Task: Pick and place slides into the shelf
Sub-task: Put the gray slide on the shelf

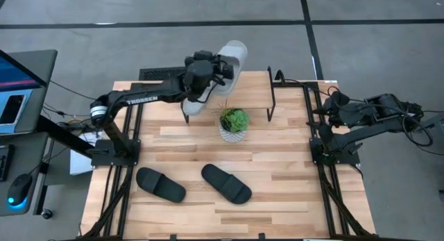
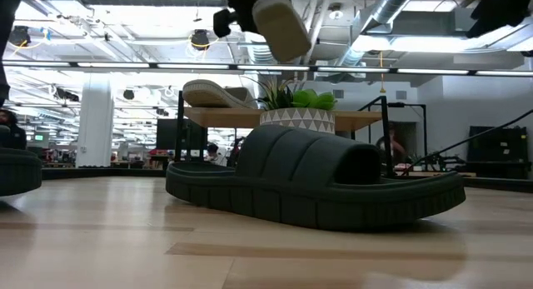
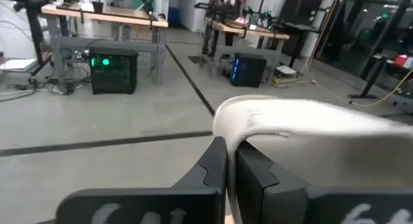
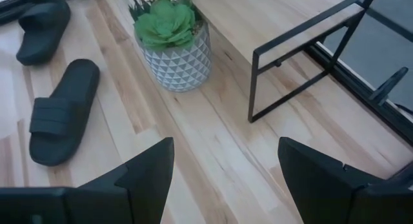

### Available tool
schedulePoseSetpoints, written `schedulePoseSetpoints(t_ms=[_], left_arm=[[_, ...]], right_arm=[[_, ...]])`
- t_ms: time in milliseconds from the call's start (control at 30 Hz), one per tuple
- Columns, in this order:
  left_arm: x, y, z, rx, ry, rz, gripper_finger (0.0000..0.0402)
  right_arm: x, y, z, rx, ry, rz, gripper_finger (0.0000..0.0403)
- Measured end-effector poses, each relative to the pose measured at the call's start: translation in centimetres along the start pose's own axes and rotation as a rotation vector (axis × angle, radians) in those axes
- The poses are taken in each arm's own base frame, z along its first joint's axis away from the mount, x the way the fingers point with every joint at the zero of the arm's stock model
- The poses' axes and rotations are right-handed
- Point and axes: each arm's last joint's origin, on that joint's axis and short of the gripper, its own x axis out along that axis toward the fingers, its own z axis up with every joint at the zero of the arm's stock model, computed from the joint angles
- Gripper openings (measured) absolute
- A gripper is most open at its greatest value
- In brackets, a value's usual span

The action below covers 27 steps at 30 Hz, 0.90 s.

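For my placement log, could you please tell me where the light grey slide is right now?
In the high view, the light grey slide is held aloft by the left gripper at the table's far edge, above the shelf and behind the potted plant.

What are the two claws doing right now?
Left gripper: shut on a grey slide, held up above the shelf.
Right gripper: open, empty.

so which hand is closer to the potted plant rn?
Left. The left hand hangs just behind the potted plant over the shelf, shut on a light grey slide. The right hand waits open at the table's right edge, farther off.
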Motion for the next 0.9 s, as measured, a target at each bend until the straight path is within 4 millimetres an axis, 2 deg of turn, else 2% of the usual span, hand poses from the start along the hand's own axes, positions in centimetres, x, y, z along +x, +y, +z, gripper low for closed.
schedulePoseSetpoints(t_ms=[133, 500, 667, 900], left_arm=[[0.7, -0.2, -1.8, 0.020, 0.039, 0.043, 0.0000], [2.2, -0.8, -4.9, -0.025, 0.095, 0.067, 0.0000], [2.1, -0.8, -5.9, -0.048, 0.095, 0.088, 0.0000], [2.1, 0.0, -8.4, -0.091, 0.116, 0.113, 0.0000]], right_arm=[[0.0, -0.2, -0.3, -0.014, 0.027, -0.016, 0.0270], [-0.1, -0.5, -0.7, -0.036, 0.069, -0.042, 0.0270], [-0.1, -0.6, -0.9, -0.045, 0.086, -0.052, 0.0270], [-0.1, -0.6, -0.9, -0.048, 0.089, -0.053, 0.0270]])
